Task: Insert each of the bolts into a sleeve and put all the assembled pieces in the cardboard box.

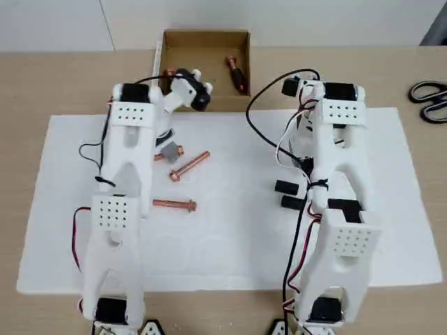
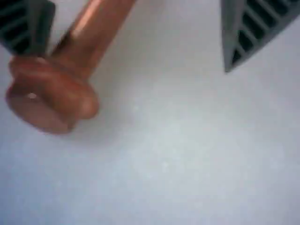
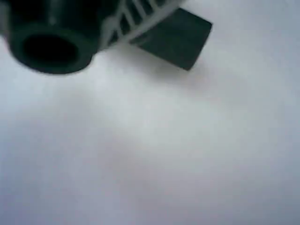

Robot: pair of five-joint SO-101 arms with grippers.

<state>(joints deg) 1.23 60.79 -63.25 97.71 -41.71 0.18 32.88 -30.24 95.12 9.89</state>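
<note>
High view, bolts: three copper bolts on the white foam sheet (image 1: 230, 251). Nearest bolt (image 1: 174, 151) right under the left gripper (image 1: 166, 148); two more (image 1: 188, 167) (image 1: 174, 204) close by, toward the arm bases.
High view, sleeves: two black sleeves (image 1: 286, 187) (image 1: 292, 202) beside the right arm (image 1: 342, 139), well apart from the bolts.
High view, cardboard box (image 1: 167, 42): at the sheet's far edge, two assembled pieces (image 1: 237, 74) inside.
Left wrist view, grasp: released, jaws wide. Bolt between them, close against one finger (image 2: 28, 23), head toward the camera, long axis slanting away.
Right wrist view, right gripper (image 3: 93, 28): clenched or released, cannot tell. One sleeve end-on and close, bore open; the other just behind.
Next move, judged: left arm clearly nearer; closing across the shaft.
Room: pale wooden bench (image 1: 42, 84), scissors (image 1: 429, 98) at its edge.
</note>
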